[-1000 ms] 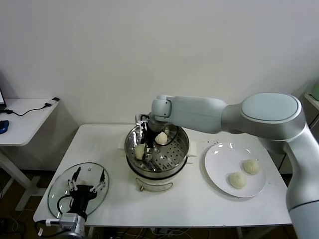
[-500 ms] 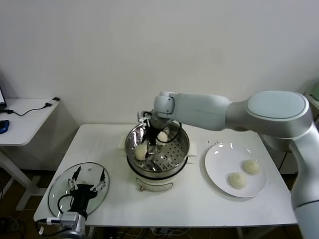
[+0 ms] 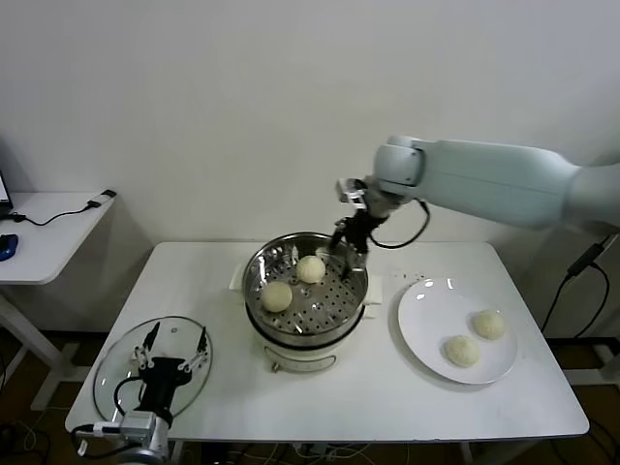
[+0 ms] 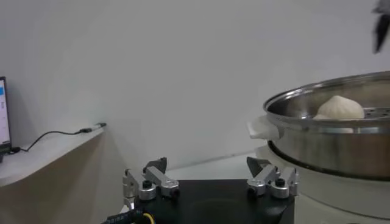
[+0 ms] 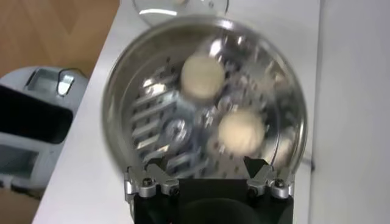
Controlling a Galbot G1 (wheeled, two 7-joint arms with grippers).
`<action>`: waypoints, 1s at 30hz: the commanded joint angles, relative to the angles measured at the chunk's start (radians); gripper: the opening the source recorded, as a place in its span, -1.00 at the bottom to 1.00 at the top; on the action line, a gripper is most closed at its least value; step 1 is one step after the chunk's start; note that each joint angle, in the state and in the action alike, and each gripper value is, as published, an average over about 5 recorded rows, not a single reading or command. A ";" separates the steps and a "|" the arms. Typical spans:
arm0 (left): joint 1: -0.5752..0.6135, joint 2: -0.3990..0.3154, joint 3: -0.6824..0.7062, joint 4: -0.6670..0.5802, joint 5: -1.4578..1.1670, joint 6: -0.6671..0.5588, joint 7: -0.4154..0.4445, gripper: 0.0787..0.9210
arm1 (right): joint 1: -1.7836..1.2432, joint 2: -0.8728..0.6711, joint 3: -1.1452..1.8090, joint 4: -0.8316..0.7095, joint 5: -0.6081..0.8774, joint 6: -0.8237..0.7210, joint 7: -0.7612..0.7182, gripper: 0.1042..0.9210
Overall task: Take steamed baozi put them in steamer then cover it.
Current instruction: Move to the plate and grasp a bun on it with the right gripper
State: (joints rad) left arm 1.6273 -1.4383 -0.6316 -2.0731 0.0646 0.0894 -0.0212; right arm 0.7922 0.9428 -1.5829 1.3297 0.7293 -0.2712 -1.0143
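The steel steamer (image 3: 254,281) stands mid-table with two baozi (image 3: 277,295) (image 3: 311,269) on its perforated tray. Two more baozi (image 3: 488,324) (image 3: 461,351) lie on the white plate (image 3: 426,320) at the right. My right gripper (image 3: 349,242) hangs open and empty above the steamer's far right rim; its wrist view looks down on the steamer (image 5: 116,91) and both baozi (image 5: 203,76) (image 5: 241,130) beyond the right gripper (image 5: 206,167). The glass cover (image 3: 116,373) lies flat at the front left. My left gripper (image 3: 174,341) (image 4: 207,165) waits open well above it, touching nothing.
A white side desk (image 3: 48,232) with a cable stands off the table's left edge. The wall runs close behind the steamer. Bare tabletop (image 3: 368,397) lies in front of the steamer and between steamer and plate.
My right gripper has opened, left a baozi on the tray, and risen out of the steamer toward the back right. The left arm has not moved.
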 commanded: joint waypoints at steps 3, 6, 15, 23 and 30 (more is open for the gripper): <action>-0.001 0.000 -0.003 -0.008 0.001 0.010 -0.003 0.77 | -0.073 -0.375 0.049 0.164 -0.278 0.037 -0.037 0.76; 0.001 -0.002 -0.006 -0.009 0.002 0.012 -0.004 0.77 | -0.204 -0.423 0.121 0.150 -0.388 0.051 -0.044 0.76; 0.014 -0.010 -0.021 -0.003 0.010 0.010 -0.003 0.77 | -0.565 -0.436 0.375 0.020 -0.608 0.083 -0.044 0.76; 0.008 -0.016 -0.018 0.013 0.013 0.016 -0.010 0.77 | -0.682 -0.393 0.458 -0.050 -0.666 0.103 -0.045 0.76; 0.009 -0.020 -0.018 0.017 0.014 0.017 -0.012 0.77 | -0.729 -0.368 0.496 -0.092 -0.689 0.111 -0.046 0.76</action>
State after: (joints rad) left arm 1.6358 -1.4579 -0.6490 -2.0579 0.0775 0.1063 -0.0324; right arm 0.1754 0.5888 -1.1644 1.2798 0.1142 -0.1700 -1.0570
